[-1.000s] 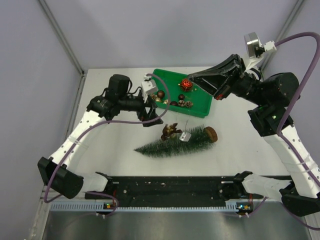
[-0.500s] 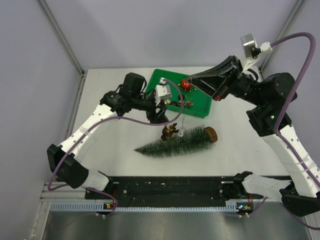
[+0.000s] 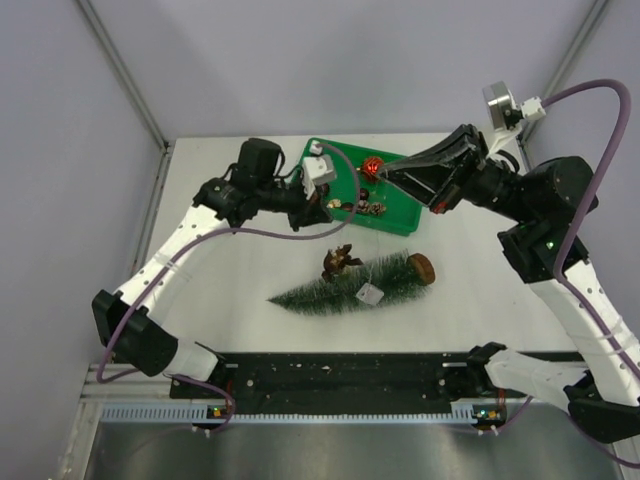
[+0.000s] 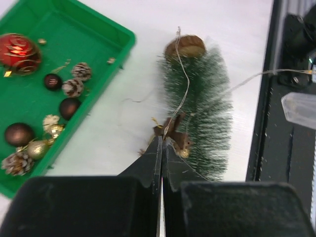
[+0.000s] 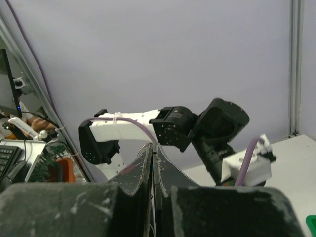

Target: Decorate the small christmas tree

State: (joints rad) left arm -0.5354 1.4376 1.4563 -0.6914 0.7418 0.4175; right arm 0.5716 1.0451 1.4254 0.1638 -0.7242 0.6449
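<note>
Left pincer (image 4: 161, 142) back from the small christmas tree (image 3: 345, 287), clenched, right pincer (image 5: 152, 150) likewise; tree frosted, dark-green, flat.

No writing, label, brand, number or sign can be read in any of the three views.
</note>
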